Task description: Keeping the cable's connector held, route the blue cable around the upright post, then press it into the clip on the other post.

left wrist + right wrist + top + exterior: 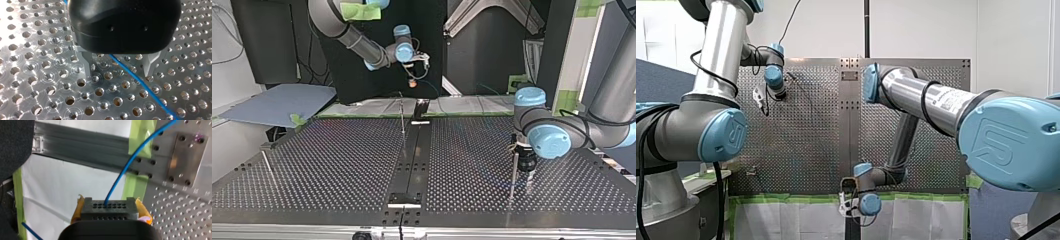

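Observation:
The blue cable (140, 82) runs slantwise over the perforated table between the two metal fingers (83, 63) of my left gripper (117, 71), which stands open just above the board without touching it. In the top view my left gripper (527, 175) hangs right beside a thin upright post (514, 172). My right gripper (110, 217) is shut, with its yellow pads (143, 211) on the dark connector block (110, 206); the cable (125, 170) leaves the block's face. In the top view my right gripper (413, 82) is raised beyond the table's far edge.
A second thin post (402, 117) stands by the dark centre rail (409, 165), and a third (267, 162) stands at the top view's left. A screwed metal plate (186, 160), green tape (136, 185) and white sheeting (65, 185) lie near the connector.

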You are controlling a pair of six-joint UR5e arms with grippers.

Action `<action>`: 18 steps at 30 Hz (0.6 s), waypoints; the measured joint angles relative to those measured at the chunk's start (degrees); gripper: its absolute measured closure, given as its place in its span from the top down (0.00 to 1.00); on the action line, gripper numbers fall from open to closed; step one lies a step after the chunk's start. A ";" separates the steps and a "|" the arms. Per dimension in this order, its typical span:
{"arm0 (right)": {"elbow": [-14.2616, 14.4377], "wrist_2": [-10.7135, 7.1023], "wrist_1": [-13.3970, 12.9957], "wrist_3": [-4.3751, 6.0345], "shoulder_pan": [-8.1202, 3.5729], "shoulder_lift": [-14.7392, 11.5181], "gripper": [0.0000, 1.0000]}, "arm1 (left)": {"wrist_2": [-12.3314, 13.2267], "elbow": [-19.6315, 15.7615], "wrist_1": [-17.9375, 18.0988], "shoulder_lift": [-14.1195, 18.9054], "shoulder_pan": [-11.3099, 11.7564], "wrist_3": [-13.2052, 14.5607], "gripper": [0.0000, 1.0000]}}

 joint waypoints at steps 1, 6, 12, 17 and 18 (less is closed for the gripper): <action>0.32 0.20 -0.72 0.01 -0.25 0.06 0.00 | 0.00 0.00 -0.01 0.00 0.00 -0.01 0.98; 2.07 0.81 -3.52 0.05 -1.17 0.13 0.00 | -0.01 0.00 -0.01 0.00 -0.03 -0.02 0.98; 4.50 1.04 -7.08 0.09 -2.32 0.14 0.00 | -0.07 0.00 -0.01 0.00 0.02 -0.03 0.98; 6.95 1.14 -10.08 0.10 -3.26 -0.01 0.00 | -0.08 0.00 0.03 0.00 0.07 -0.03 0.98; 7.42 1.14 -10.57 0.10 -3.43 -0.07 0.00 | -0.09 0.00 0.02 0.00 0.07 -0.03 0.98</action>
